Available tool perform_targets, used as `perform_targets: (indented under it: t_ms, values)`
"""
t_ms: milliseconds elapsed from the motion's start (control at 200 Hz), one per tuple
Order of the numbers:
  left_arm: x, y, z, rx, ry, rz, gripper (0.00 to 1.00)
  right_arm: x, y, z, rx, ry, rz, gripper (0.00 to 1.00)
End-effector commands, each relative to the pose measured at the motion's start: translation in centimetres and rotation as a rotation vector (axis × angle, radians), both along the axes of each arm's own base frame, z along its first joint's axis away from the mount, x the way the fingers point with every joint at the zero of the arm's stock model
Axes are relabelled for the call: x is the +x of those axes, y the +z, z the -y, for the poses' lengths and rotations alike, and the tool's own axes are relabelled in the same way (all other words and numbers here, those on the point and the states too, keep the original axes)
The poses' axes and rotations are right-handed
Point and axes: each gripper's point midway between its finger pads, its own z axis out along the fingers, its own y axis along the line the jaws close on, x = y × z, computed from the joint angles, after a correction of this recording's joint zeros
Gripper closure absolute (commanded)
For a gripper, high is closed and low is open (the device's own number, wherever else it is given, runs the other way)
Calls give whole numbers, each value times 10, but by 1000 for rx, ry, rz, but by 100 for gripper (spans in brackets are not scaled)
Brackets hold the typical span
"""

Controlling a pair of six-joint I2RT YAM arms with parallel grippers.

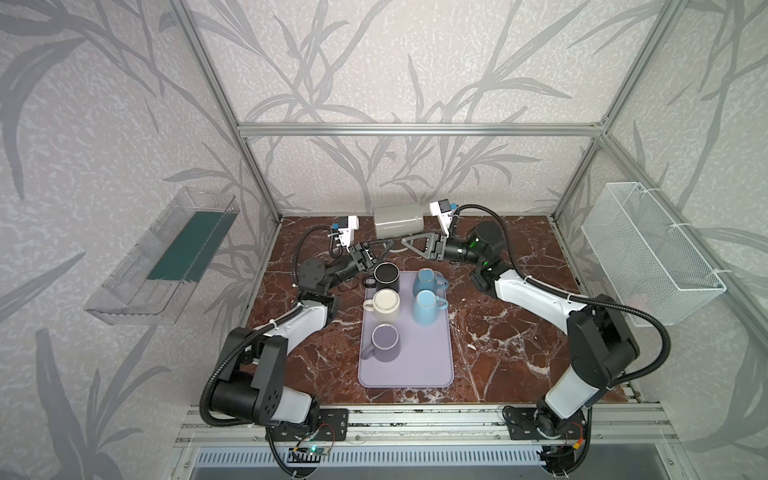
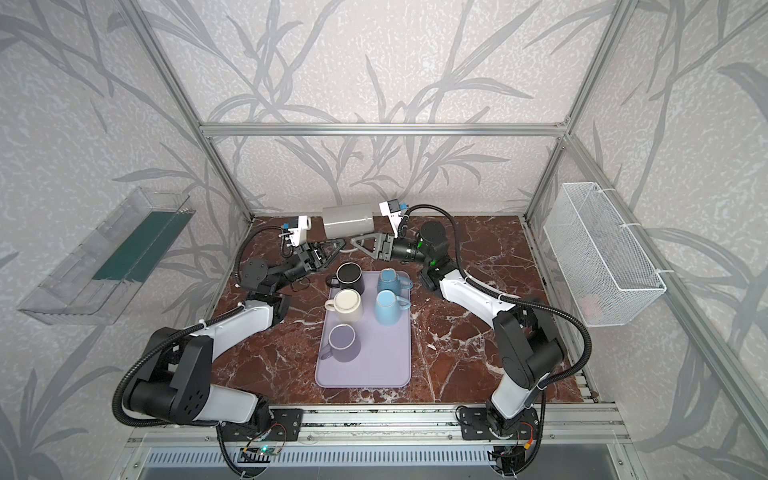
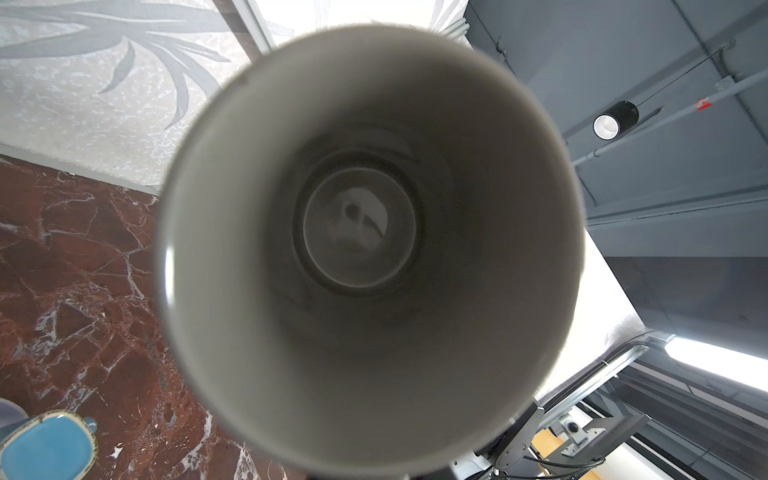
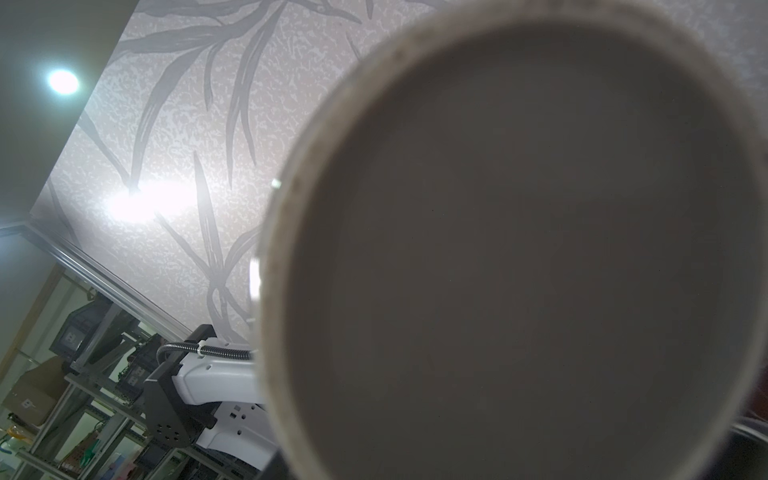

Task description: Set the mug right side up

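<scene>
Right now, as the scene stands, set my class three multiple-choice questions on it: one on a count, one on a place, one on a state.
1. How many mugs stand on the lavender tray? A three; B five; C seven.
2. Where is the grey mug? A on the tray; B under the tray; C over the back of the table, off the tray.
3. How does the grey mug lie? A on its side; B upright; C upside down.

Key:
1 B: the tray holds a black mug, a cream mug, a purple mug and two blue mugs.
2 C: both top views show it beyond the tray's far end.
3 A: the left wrist view looks into its mouth, and the right wrist view meets its base.
</scene>
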Motion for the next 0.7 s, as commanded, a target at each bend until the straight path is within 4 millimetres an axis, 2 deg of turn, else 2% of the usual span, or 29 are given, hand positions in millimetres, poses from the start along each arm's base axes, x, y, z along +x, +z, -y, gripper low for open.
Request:
perform_targets:
  t_ms: [0, 125, 340, 470, 530, 695]
  values:
    - [-17, 45, -4, -52, -2, 152, 100, -6, 25, 2, 35, -4, 76, 57]
    - [-12, 40, -4, -47, -1, 132, 100, -4, 21, 2, 26, -15, 64, 57]
    - [-8, 25, 2, 31, 4, 88, 100, -2, 22, 0, 21, -9, 62, 88]
    - [-7, 10, 3, 130, 30, 46, 100, -3, 20, 0, 6, -8, 67, 100]
    - [-8, 5, 2, 167, 46, 36, 100, -3, 20, -1, -1, -6, 71, 100]
    - [-13, 6, 0, 203, 66, 41, 100, -5, 18, -1, -4, 8, 76, 100]
